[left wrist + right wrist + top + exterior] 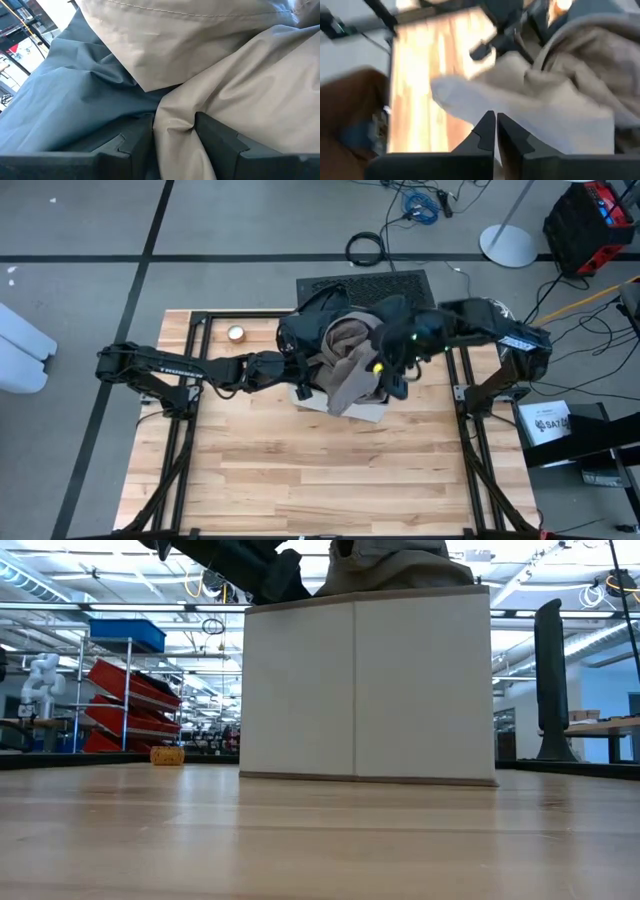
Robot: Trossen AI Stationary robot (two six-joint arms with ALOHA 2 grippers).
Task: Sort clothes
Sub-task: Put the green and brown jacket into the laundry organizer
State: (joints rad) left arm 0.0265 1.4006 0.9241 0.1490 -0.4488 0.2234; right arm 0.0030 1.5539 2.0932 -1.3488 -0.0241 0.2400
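A: The clothes are piled together in and over the beige fabric box (372, 412) at the far middle of the wooden table (330, 480). Only two garments can be told apart: a khaki tan garment (348, 365) on top, hanging over the front wall of the box, and a dark grey-green garment (65, 95) under and beside it.

B: Is anything already sorted?

A: No separate pile is seen on the table. In the high view only a small round object (236, 333) is noticed near the far left corner. So the sorting is judged to be at an early stage, with nearly all of it left.

B: How are the grippers placed?

A: The left gripper (172, 137) is closed on a fold of the khaki tan garment; the cloth is pinched between its two fingers (220, 140) in the left wrist view. The right gripper (496, 131) is held over the pile from the right side, and its fingers are pressed together. No cloth is clearly seen between them, so it is not certain that anything is caught there.

B: And the other garments?

A: They are not seen. They may be buried in the box, but that cannot be told.
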